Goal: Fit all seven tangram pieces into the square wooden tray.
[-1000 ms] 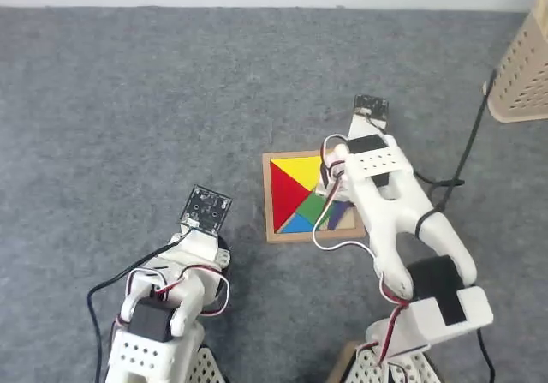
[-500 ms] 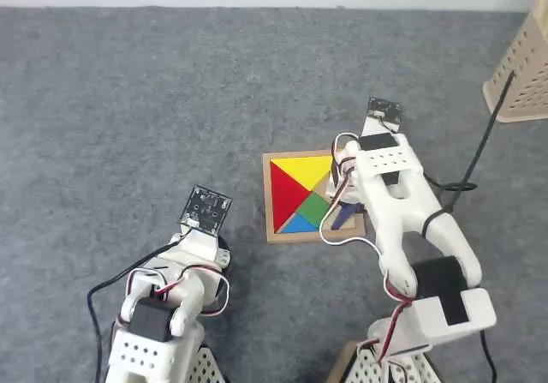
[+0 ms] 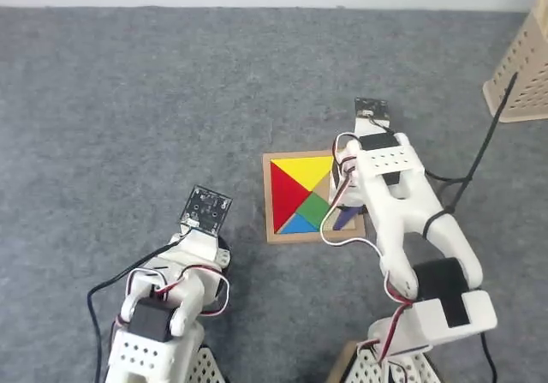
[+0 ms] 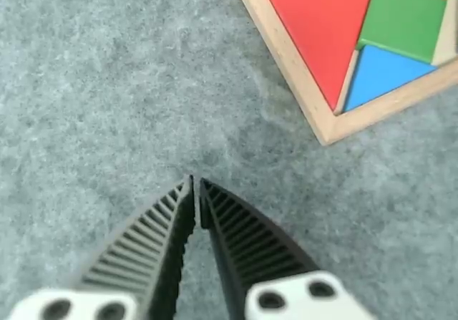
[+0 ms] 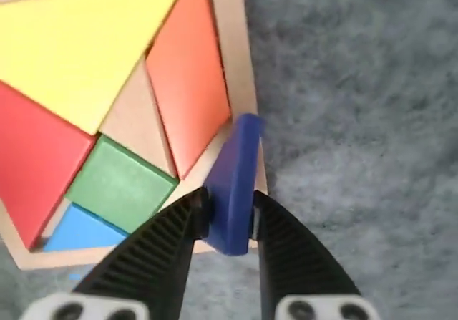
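Observation:
The square wooden tray (image 3: 268, 196) lies mid-table on the grey carpet, holding a yellow triangle (image 3: 301, 171), a red triangle (image 3: 287, 200), a green square (image 3: 314, 208) and a light blue triangle (image 3: 298, 224). My right gripper (image 5: 229, 209) is shut on a dark blue piece (image 5: 234, 184), held on edge over the tray's rim (image 5: 238, 55) beside an orange piece (image 5: 187, 84). My left gripper (image 4: 196, 184) is shut and empty over bare carpet, short of the tray's corner (image 4: 325, 128). Bare wood (image 5: 129, 116) shows between pieces.
A perforated beige container (image 3: 522, 70) stands at the table's far right edge. A black cable (image 3: 479, 156) loops up from the right arm in front of it. Grey carpet lies open to the left of and beyond the tray.
The right arm has shifted slightly right and back with the dark blue piece in its grip, uncovering more of the tray. The left arm has stayed still.

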